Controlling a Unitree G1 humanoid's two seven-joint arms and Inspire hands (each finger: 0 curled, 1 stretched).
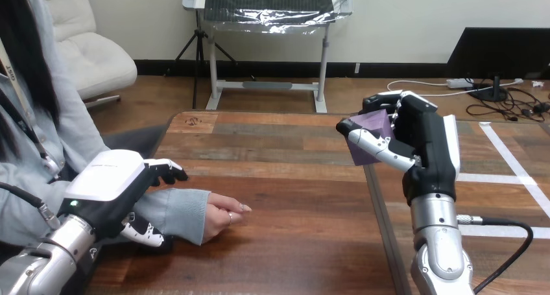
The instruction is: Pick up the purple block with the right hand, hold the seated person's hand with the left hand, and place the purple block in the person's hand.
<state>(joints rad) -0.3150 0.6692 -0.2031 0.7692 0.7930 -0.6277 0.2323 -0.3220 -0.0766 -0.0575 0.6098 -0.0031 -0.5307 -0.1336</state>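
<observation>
The right hand (428,149) was raised at the view's right, above the counter's (292,178) right edge, on an upright silver forearm. Its fingers (379,102) were curled round the purple block (370,131), gripping it: some hooked over the block's top and one black-and-white jointed finger lay across its near face. The block was clear of the wooden surface, pressed against the palm, with its pale purple faces turned toward the view's left. It was well apart from the person's hand (224,218).

The left hand (107,188) came in from the view's lower left, the white shell on its back turned up. It sat on the person's forearm (172,211), which lay on the counter in a grey sleeve. The left hand's black fingers (167,170) curved over the far side of the sleeve, and its thumb (144,233) showed at the near side, so the forearm passed between them and the hand was still open round it, just behind the cuff.

The person's hand rested on the counter just past the cuff, toward the middle of the board. Its own fingers were loosely curled in, with the nails showing toward the view's right. It held nothing, and the robot's left hand did not touch it, being on the sleeve beside it. Bare wood lay between the person's hand and the raised block.
</observation>
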